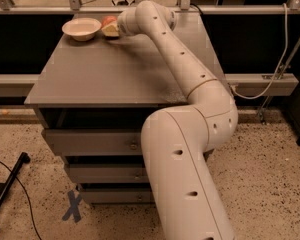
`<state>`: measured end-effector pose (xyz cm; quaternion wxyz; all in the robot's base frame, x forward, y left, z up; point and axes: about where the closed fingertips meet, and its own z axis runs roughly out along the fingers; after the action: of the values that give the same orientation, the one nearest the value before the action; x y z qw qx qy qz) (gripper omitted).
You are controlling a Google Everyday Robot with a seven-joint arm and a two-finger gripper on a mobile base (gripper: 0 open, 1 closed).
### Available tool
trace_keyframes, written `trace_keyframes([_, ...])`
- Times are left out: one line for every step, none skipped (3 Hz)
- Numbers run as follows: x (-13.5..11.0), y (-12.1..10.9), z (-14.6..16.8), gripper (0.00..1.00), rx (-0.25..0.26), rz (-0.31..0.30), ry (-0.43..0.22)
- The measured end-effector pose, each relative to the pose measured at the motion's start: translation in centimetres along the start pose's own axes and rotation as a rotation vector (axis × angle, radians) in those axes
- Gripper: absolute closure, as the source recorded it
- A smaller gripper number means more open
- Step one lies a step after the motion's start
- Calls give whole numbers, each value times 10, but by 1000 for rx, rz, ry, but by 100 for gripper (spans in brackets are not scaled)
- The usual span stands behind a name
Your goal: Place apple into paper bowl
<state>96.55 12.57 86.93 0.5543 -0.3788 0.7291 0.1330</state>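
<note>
The off-white paper bowl (81, 28) stands empty at the far left corner of the grey table (105, 69). The red apple (109, 20) is just to the right of the bowl, at table level, partly hidden behind the gripper. My gripper (110, 30) is at the end of the long white arm (170, 49) that reaches across the table from the lower right. It is right against the apple, a little to the right of the bowl's rim.
The table has drawers (90, 144) under its front edge. A metal railing (40, 9) and glass run behind the table. A white cable (282, 49) hangs at the right. A black stand leg (7, 189) lies on the speckled floor at the lower left.
</note>
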Motion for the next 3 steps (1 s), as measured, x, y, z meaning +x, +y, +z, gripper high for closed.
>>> trace_keyframes([1, 3, 3, 64, -4, 0, 2])
trace_keyframes([3, 5, 5, 87, -8, 1, 4])
trace_keyframes([1, 6, 5, 100, -7, -6, 2])
